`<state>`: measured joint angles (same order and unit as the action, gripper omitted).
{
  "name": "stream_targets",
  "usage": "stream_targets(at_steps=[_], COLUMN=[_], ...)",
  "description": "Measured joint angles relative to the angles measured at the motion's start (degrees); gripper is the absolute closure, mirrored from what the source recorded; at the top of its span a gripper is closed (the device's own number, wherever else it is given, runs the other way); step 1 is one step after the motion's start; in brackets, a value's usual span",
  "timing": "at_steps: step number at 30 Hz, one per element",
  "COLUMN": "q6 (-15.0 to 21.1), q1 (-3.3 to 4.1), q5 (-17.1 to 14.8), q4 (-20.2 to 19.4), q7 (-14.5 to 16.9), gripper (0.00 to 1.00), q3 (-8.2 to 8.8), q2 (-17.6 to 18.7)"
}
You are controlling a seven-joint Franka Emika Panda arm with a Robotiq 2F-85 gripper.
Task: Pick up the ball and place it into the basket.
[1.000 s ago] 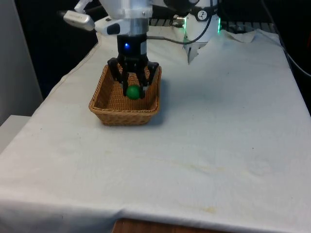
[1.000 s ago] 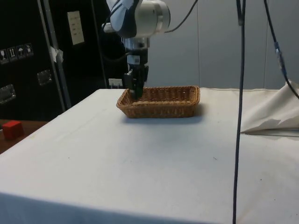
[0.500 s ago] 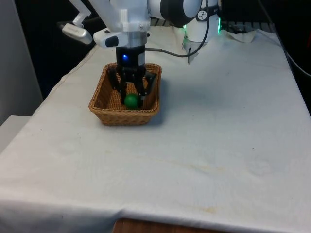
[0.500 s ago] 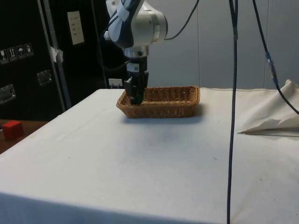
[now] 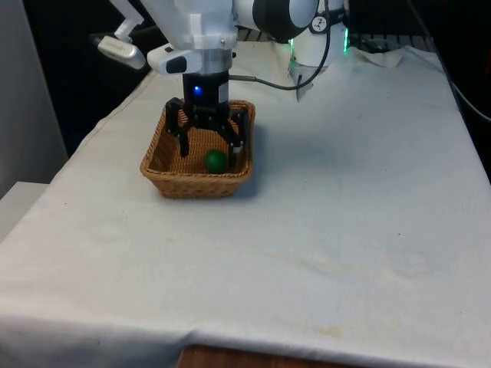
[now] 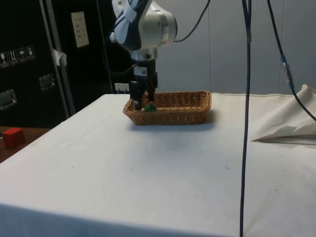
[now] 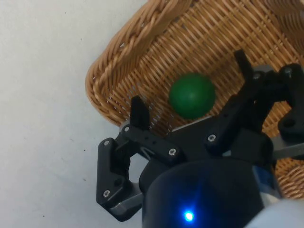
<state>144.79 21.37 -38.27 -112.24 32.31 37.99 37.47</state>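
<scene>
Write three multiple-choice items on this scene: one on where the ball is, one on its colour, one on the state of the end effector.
1. Where is the ball?
A. On the cloth beside the basket
B. Inside the basket
C. Clamped in the end effector

2. What colour is the ball?
A. Green
B. Red
C. Yellow

3. How is the end effector?
A. Shut on the ball
B. Shut on the basket's rim
C. Open, above the ball

Key: 1 B, the ball lies on the wicker floor in the wrist view; 2 A, it is green in all views; 3 C, the fingers stand spread with the ball free between them.
</scene>
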Motion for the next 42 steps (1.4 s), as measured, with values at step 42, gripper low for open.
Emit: stream_targets(at_steps=[42], q6=[-5.44], q1=[5.16], q5=[16.56], q4=[-3.50], q7=[-11.57], gripper=[0.00], q3=[0.00], q2=[-15.70])
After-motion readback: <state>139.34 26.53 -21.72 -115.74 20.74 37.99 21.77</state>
